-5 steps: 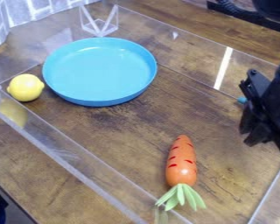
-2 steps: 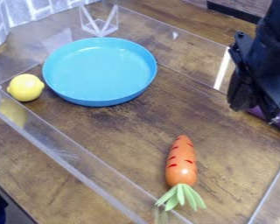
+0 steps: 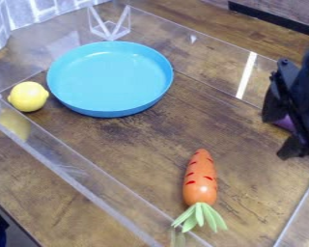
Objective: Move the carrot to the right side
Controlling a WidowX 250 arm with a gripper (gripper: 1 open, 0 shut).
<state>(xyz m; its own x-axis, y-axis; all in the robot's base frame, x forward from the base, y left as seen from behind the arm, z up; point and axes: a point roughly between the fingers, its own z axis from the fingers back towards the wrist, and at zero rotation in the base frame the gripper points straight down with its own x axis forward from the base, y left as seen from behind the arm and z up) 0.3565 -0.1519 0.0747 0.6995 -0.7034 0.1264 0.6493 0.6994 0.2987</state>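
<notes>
Orange, plump toy carrot with green leaves (image 3: 200, 191) lies toward six o'clock, ungrasped; the black gripper (image 3: 289, 152) at three, jaws apparently parted, should next reach down-left to it, beginning the pickup.

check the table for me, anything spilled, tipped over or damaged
Nothing stands out: the carrot, lemon and blue plate look undamaged, and no spill shows.
</notes>
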